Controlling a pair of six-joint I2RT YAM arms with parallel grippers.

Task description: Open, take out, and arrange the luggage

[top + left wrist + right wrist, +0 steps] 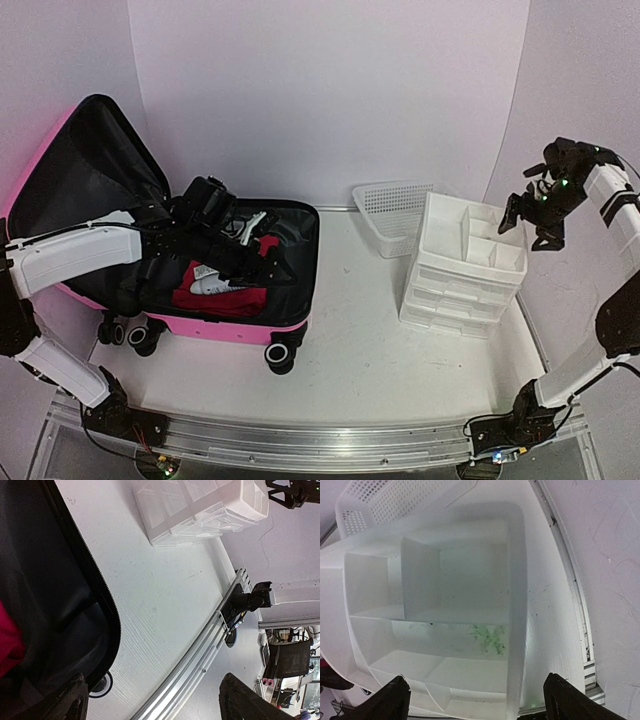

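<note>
The luggage (240, 328), a hot-pink suitcase, lies open at the left of the table, its black-lined lid (85, 165) leaning on the left wall. A red cloth (225, 298), a white item (212, 285) and dark things lie in its tray. My left gripper (272, 262) hangs open over the tray's right part, holding nothing. The left wrist view shows the black lining (45, 590), the zipper edge (107, 615), a wheel (101, 686) and empty space between the fingers (250, 700). My right gripper (530, 228) stands open above the drawer organizer, empty (477, 702).
A white drawer organizer (465, 270) with an open compartment tray on top (460, 605) stands at the right. A white mesh basket (390, 205) sits behind it. An aluminium rail (320, 440) runs along the table's near edge (200, 655). Walls close in on both sides.
</note>
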